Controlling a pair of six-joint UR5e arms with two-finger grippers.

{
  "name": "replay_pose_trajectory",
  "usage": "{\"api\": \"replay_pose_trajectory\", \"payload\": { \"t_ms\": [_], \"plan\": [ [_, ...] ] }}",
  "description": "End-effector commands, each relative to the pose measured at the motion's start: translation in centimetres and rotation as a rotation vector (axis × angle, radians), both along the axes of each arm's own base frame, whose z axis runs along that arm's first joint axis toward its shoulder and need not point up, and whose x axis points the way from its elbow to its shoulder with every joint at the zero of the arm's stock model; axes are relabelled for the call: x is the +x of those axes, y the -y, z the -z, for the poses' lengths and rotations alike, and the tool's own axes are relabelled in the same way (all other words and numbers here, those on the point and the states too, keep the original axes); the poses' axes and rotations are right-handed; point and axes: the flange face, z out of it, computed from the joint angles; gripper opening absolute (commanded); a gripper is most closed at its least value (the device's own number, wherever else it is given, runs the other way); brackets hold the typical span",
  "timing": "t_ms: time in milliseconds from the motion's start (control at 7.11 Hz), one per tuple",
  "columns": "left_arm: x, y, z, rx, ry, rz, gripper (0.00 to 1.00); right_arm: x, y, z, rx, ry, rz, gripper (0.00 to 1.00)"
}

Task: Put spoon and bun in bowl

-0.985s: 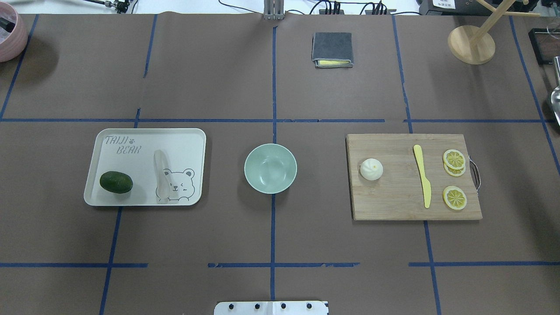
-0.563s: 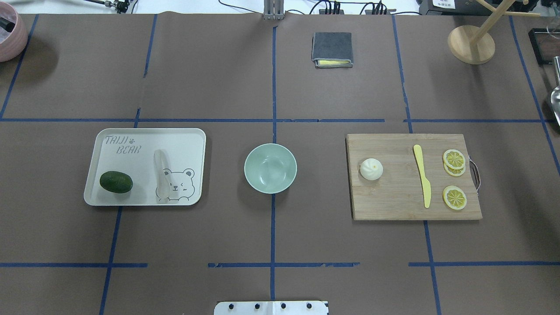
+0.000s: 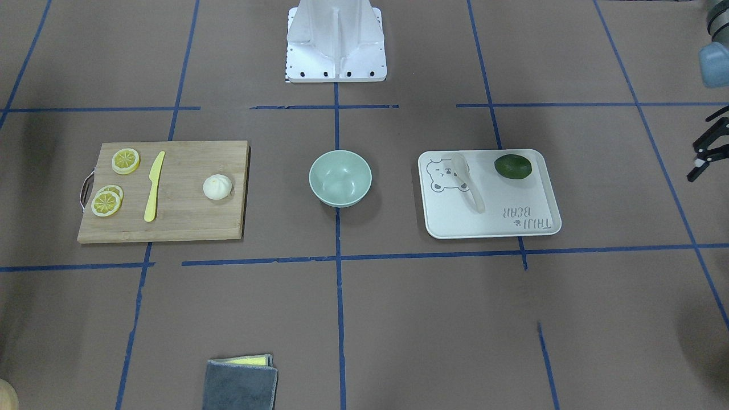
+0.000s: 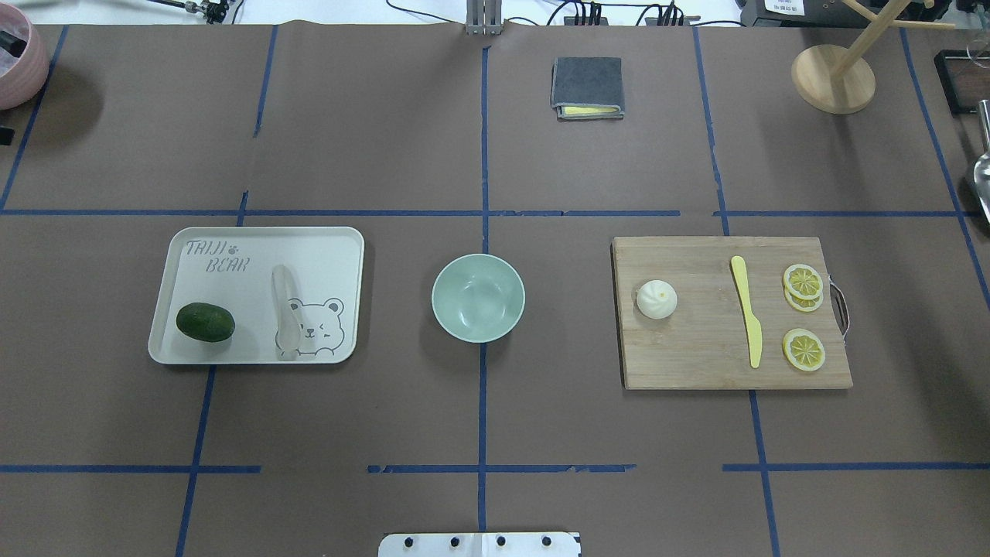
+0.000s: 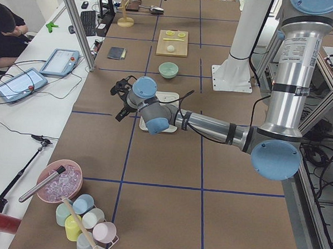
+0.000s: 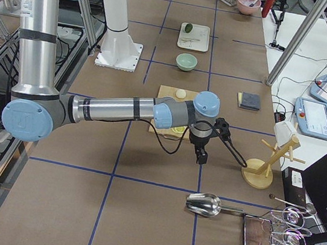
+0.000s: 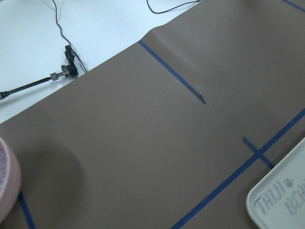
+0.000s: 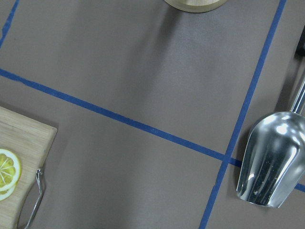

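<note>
The off-white spoon lies on the white bear-print tray, scoop toward the robot; it also shows in the front view. The white pleated bun sits on the left part of the wooden cutting board. The mint-green bowl stands empty at the table's middle. My left gripper hovers far out past the tray's left side, fingers apart and empty. My right gripper hovers past the board's right end, open and empty.
A dark green avocado lies on the tray. A yellow knife and lemon slices lie on the board. A grey cloth, a wooden stand, a metal scoop and a pink bowl sit around the edges.
A black tip of my left gripper has come into the overhead view at its left edge. The spoon, bun and bowl have not moved.
</note>
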Motion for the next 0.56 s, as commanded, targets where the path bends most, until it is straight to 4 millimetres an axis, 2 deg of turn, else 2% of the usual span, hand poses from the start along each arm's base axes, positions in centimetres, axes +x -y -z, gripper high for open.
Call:
{"api": "replay_pose_trajectory", "payload": {
  "t_ms": [0,141,281,422],
  "plan": [
    [8.2,-2.7,2.1,-0.113,0.028,0.040,1.00,0.1,-0.4,-0.5,-0.009,-0.001,0.000,1.00],
    [11.8,-4.0,2.9,-0.164,0.045,0.133,1.00,0.1,-0.5,-0.7,-0.011,-0.001,0.000,1.00],
    [15.7,-5.4,2.7,-0.259,0.052,0.175,1.00,0.2,-0.7,-0.9,-0.015,-0.002,-0.001,1.00],
    [18.6,-5.7,4.1,-0.382,0.008,0.232,0.89,0.2,-0.8,-1.0,-0.013,-0.002,0.000,1.00]
  ]
}}
